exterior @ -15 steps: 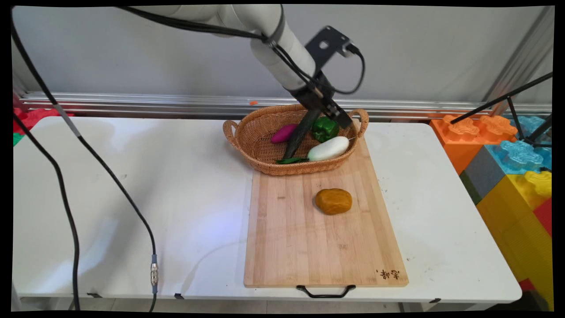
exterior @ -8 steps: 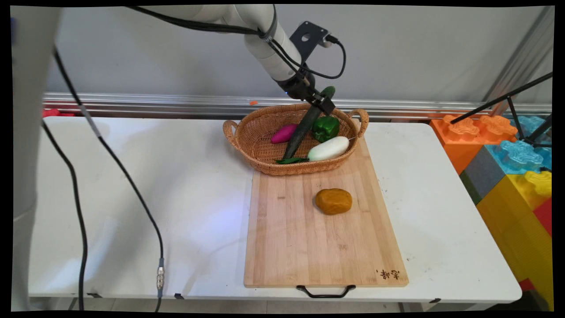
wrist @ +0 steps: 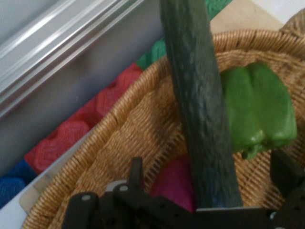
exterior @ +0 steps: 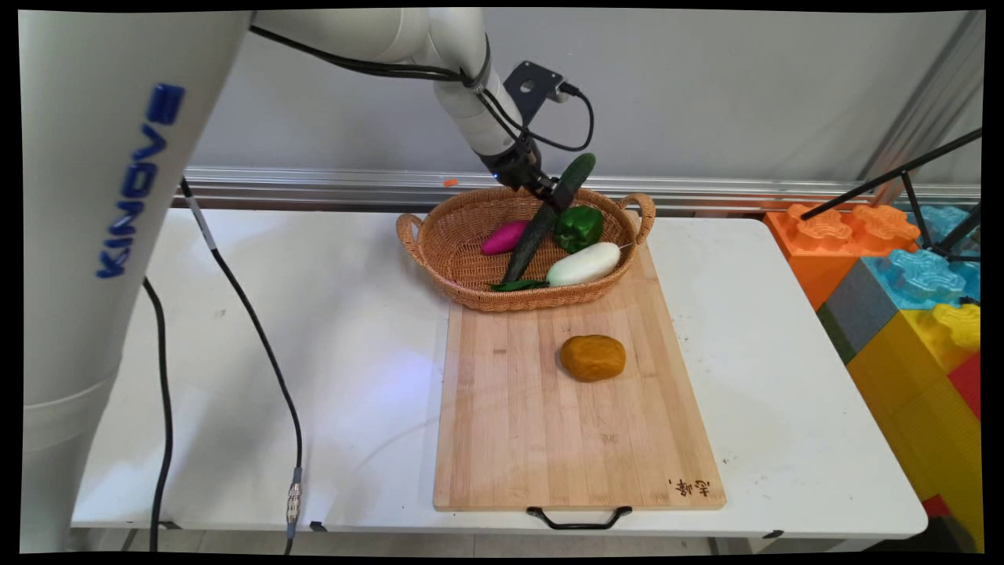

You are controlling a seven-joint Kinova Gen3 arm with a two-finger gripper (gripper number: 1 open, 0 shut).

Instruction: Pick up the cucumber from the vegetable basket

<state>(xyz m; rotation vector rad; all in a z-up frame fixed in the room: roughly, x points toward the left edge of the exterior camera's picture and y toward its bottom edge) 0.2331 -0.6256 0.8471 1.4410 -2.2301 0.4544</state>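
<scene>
Note the claw (exterior: 549, 193) above the far rim of the wicker basket (exterior: 455, 271). Its jaws are closed around a dark green cucumber (exterior: 543, 220), gripping it a little above the middle of its length. The cucumber stands tilted: its upper end rises above and to the right of the claw in the main view, against the wall, and its lower end reaches down into the basket bottom.

In the hand view, observe the cucumber (wrist: 200, 105) running up from between the fingers (wrist: 136, 174) to the top edge, with the basket's woven wall (wrist: 119, 143) behind it.

Check the items around the claw:
- A green bell pepper (exterior: 579, 227) lies just beside the claw, to its lower right, touching or nearly touching the cucumber.
- A purple vegetable (exterior: 504, 237) lies on the other side of the cucumber, below and left of the claw.
- A white radish (exterior: 583, 264) lies below the claw, near the basket's front wall.

Note the wooden cutting board (exterior: 518, 424) on the near side of the basket, well below the claw. A brown potato-like lump (exterior: 593, 358) rests on it, well apart from the claw.
</scene>
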